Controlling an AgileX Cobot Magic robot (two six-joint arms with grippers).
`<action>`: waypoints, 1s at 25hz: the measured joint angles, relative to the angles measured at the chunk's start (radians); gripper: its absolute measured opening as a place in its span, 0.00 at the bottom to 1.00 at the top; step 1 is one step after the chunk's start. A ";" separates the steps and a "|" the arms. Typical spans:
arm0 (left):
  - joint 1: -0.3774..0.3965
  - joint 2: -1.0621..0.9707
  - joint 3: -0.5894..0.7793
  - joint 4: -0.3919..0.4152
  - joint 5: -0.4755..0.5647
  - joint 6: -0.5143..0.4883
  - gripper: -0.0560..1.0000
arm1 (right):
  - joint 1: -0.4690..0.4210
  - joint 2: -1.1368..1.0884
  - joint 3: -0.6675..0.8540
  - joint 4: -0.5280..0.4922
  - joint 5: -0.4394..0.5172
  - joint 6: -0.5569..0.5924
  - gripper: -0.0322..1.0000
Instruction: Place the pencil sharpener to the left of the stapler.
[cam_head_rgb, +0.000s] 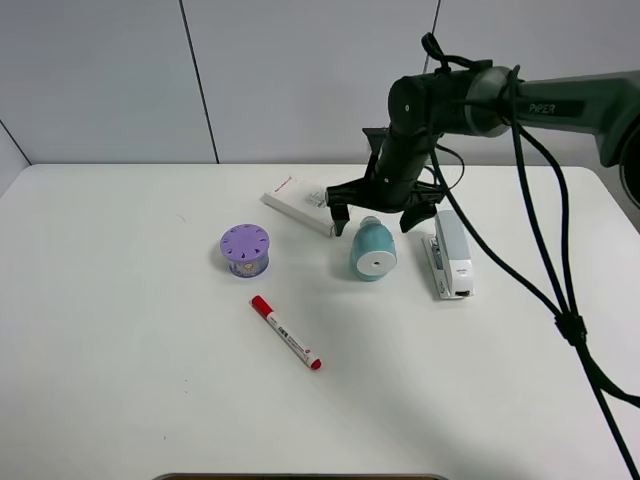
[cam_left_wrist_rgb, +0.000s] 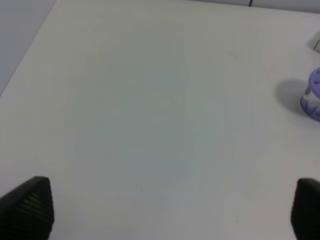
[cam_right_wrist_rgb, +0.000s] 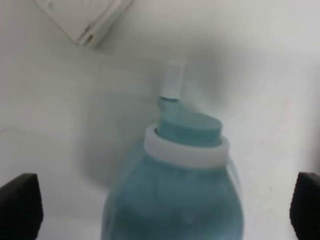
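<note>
right tool (cam_head_rgb: 375, 222) — wide open, empty | pencil sharpener (cam_head_rgb: 372, 252) just under it, centred in its span, left of stapler (cam_head_rgb: 450, 258) — right arm nearer

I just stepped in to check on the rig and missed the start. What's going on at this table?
The right gripper hangs open directly above the rounded teal plastic pencil sharpener, its fingers spread to either side and not touching it. The sharpener lies on the white table, just left of the long grey-and-white stapler, with a gap between them. I cannot tell whether it is about to be picked up or was just set down. The left gripper is open over bare table, handling nothing.
</note>
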 joint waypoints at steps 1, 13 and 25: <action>0.000 0.000 0.000 0.000 0.000 0.000 0.96 | 0.000 -0.005 -0.008 -0.004 0.020 0.002 0.99; 0.000 0.000 0.000 0.000 0.000 0.000 0.96 | 0.003 -0.227 -0.013 -0.071 0.074 0.005 0.99; 0.000 0.000 0.000 0.000 0.000 0.000 0.96 | 0.003 -0.552 -0.013 -0.157 0.113 -0.045 0.99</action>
